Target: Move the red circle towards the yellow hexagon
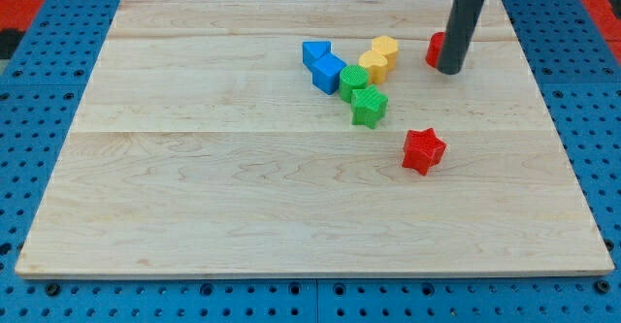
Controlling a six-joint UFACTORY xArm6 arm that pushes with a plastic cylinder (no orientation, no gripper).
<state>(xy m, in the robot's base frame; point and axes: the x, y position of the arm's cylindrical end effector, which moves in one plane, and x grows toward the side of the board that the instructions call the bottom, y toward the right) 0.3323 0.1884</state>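
Observation:
The red circle (436, 48) lies near the view's top right, partly hidden behind my rod. My tip (449, 71) rests on the board touching or just right of the red circle. The yellow hexagon (385, 48) lies to the circle's left, with a gap between them. A second yellow block (374, 67) sits just below and left of the hexagon.
A cluster sits left of the yellow blocks: two blue blocks (316, 52) (329, 73), a green circle (353, 80) and a green star-like block (369, 106). A red star (423, 150) lies lower, toward the view's right. The wooden board (243, 187) has a blue pegboard around it.

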